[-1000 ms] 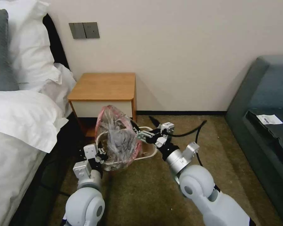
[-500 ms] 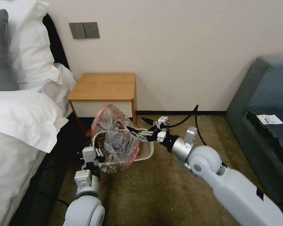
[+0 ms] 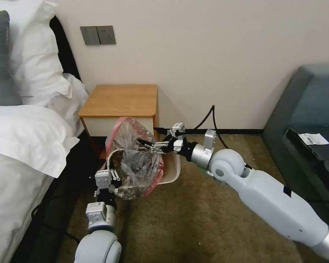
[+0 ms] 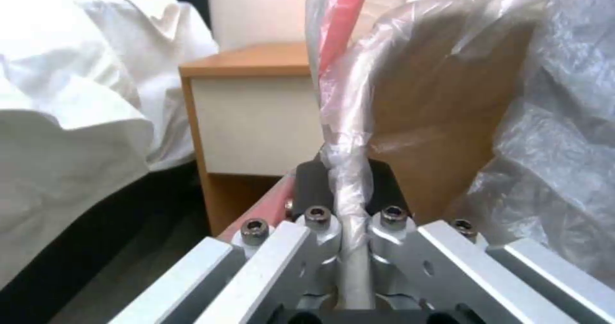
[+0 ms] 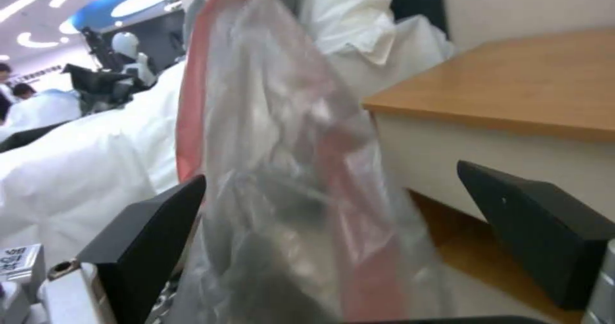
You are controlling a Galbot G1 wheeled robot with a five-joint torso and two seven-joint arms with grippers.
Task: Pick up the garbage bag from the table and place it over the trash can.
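Right gripper reached farther left, fingers spread around the flimsy garbage bag; left gripper pinches its rim.

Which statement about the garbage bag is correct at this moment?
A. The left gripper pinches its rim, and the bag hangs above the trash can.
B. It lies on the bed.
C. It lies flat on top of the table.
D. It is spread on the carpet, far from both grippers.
A: in the left wrist view the left gripper is closed on the garbage bag, which hangs over the trash can in front of the table.
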